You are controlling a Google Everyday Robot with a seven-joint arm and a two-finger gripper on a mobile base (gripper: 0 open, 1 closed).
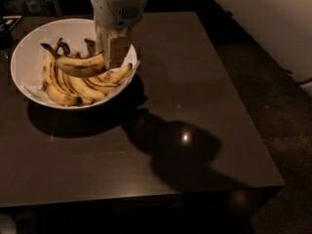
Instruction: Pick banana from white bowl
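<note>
We see the end effector (111,53), upper left, gripping the banana (78,66) at its right end; its length runs leftward over the white bowl (23,61).

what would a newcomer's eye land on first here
The white gripper at top left, shut on one end of the banana, which hangs across the white bowl. Under it, more bananas lie in the bowl, bright against the dark table.
</note>
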